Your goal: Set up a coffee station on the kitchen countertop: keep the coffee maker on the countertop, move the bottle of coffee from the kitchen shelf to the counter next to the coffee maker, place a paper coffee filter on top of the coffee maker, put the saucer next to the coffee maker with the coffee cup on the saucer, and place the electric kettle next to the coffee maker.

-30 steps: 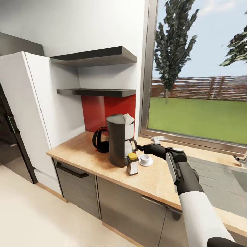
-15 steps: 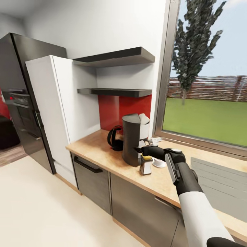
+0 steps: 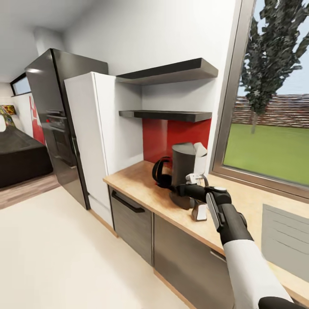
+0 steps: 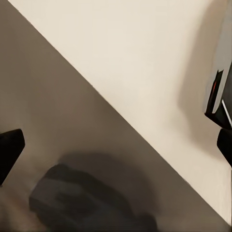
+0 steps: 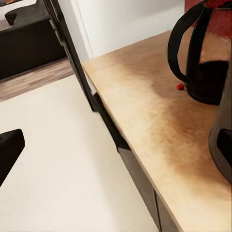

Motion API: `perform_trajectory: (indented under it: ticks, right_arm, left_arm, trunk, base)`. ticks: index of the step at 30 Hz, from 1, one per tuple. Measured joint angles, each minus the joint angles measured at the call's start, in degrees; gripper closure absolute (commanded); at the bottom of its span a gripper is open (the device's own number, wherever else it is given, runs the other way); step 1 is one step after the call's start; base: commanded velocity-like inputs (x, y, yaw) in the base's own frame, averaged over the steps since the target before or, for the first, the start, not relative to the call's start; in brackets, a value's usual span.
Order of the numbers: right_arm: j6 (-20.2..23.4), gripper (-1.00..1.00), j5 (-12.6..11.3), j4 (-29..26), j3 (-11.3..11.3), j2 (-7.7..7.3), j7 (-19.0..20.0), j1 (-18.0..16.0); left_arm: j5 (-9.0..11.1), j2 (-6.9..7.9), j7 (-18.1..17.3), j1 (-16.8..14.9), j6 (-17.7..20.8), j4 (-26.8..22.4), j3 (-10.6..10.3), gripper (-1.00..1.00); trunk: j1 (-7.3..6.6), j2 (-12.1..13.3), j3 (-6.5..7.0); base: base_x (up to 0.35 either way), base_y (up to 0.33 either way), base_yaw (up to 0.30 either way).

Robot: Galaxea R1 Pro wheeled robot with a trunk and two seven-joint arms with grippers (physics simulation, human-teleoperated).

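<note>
Reaching right tool [image 3: 178, 189] half-hiding coffee maker [image 3: 183, 165], grip state unclear, kettle [image 3: 161, 173] partly occluded behind.

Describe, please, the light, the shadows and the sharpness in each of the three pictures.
Head view: bright, even daylight from the window; the coffee maker is sharp, and the tree outside looks coarse. Left wrist view: soft and blurred, a vague dark shadow blob on a grey surface. Right wrist view: the countertop is grainy, with a soft shadow beside the kettle.
</note>
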Motion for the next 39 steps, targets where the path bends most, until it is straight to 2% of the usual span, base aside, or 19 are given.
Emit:
perform_trajectory:
  ticks: [16,25,34,38,39]
  right_arm:
    - [0.01,-1.00,-0.01,1.82,0.09,0.18,0.00,0.00]
    - [0.00,-1.00,0.01,4.04,0.11,0.18,0.17,0.00]
    - [-0.13,-1.00,0.06,13.43,0.17,0.17,1.13,0.00]
    - [-0.35,-1.00,0.23,20.29,0.32,0.18,3.26,0.00]
    - [-1.69,-1.00,0.41,25.42,0.42,0.18,3.71,0.02]
  left_arm:
    - [-0.15,-0.12,0.04,0.00,0.00,-0.08,0.00,-1.00]
    - [-0.02,-0.09,0.06,-0.08,0.00,-0.08,0.00,-1.00]
    - [0.00,-0.19,0.07,-0.09,0.00,-0.17,0.00,-1.00]
    - [0.00,-0.31,0.07,-0.09,0.00,-0.18,0.00,-1.00]
    - [0.01,-0.35,0.07,-0.09,0.00,-0.18,0.00,-1.00]
  trunk:
    - [0.01,0.00,0.00]
    - [0.03,0.01,0.00]
    - [0.00,0.01,0.00]
    - [0.00,0.01,0.00]
    - [0.00,0.00,-0.02]
  base:
    - [-0.007,-0.033,0.278]
    - [-0.216,-0.144,0.278]
    - [-0.048,-0.007,0.278]
    - [-0.001,0.000,0.278]
    - [0.000,0.000,0.278]
